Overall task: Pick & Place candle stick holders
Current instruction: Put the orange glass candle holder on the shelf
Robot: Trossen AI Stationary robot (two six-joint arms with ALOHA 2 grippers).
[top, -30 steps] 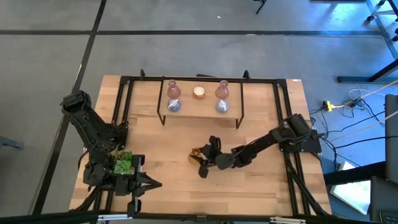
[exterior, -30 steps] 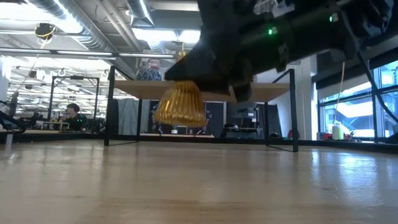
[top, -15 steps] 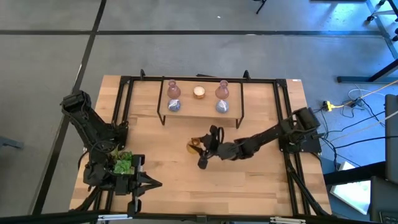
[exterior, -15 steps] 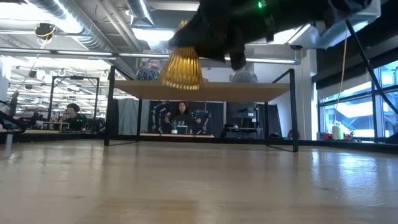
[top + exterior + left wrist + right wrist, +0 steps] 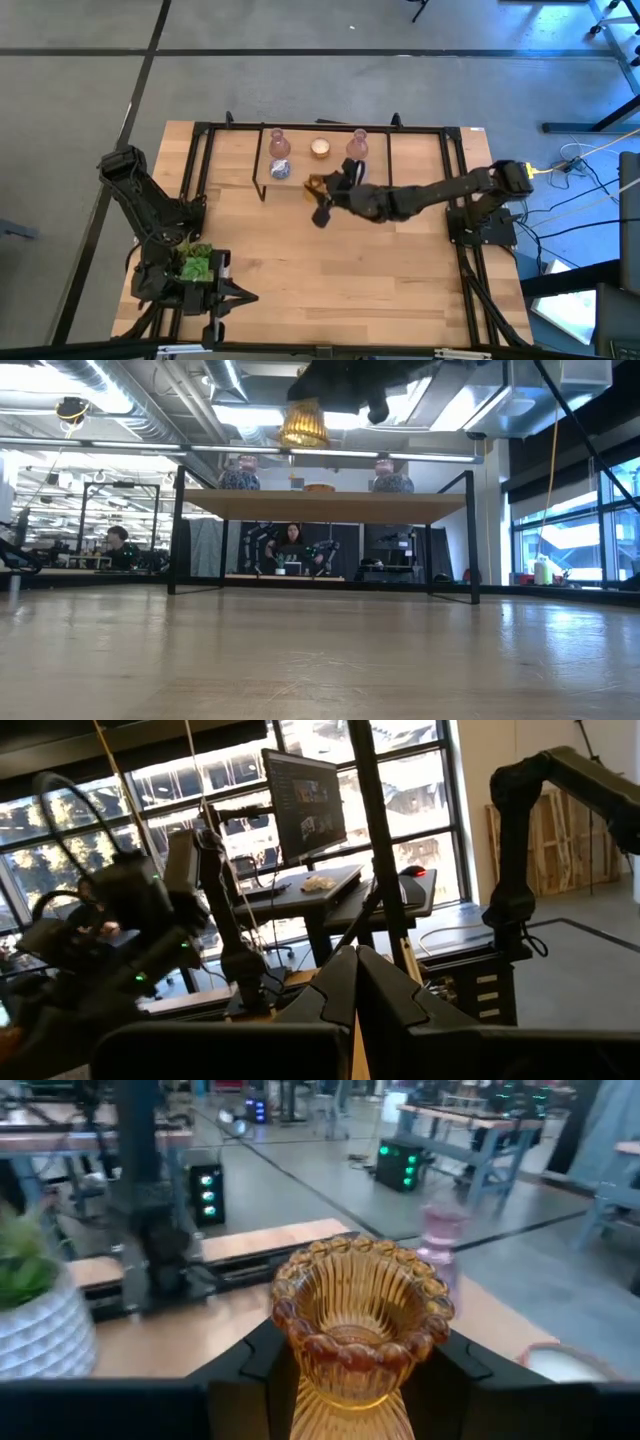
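An amber ribbed candle stick holder (image 5: 358,1315) is in my right gripper (image 5: 325,196), which is shut on it above the front edge of the wooden shelf (image 5: 330,182). In the low view the amber holder (image 5: 304,422) hangs higher than the shelf board (image 5: 320,505). Two pink holders (image 5: 279,143) (image 5: 357,143), a cream-white one (image 5: 320,148) and a silvery-blue round one (image 5: 281,169) stand on their bases on the shelf. My left gripper (image 5: 252,296) waits shut at the near left, beside the green succulent (image 5: 196,263). My right gripper pinches the amber holder's narrow waist (image 5: 303,1388), just under the beaded rim, between its two fingers (image 5: 250,1370). The fingers come about level from the table's right side. The holder stands upright, mouth up, lifted clear of the table and shelf.
A black metal frame (image 5: 200,150) runs round the tabletop, and the shelf stands on thin black legs (image 5: 178,530). A second silvery-blue holder (image 5: 392,478) shows on the shelf in the low view. Bare wood lies in the table's middle (image 5: 340,280).
My right gripper has risen from just above the table's middle and gone toward the far edge, to the shelf, carrying the amber holder upright. The holder now hangs above shelf height instead of below it.
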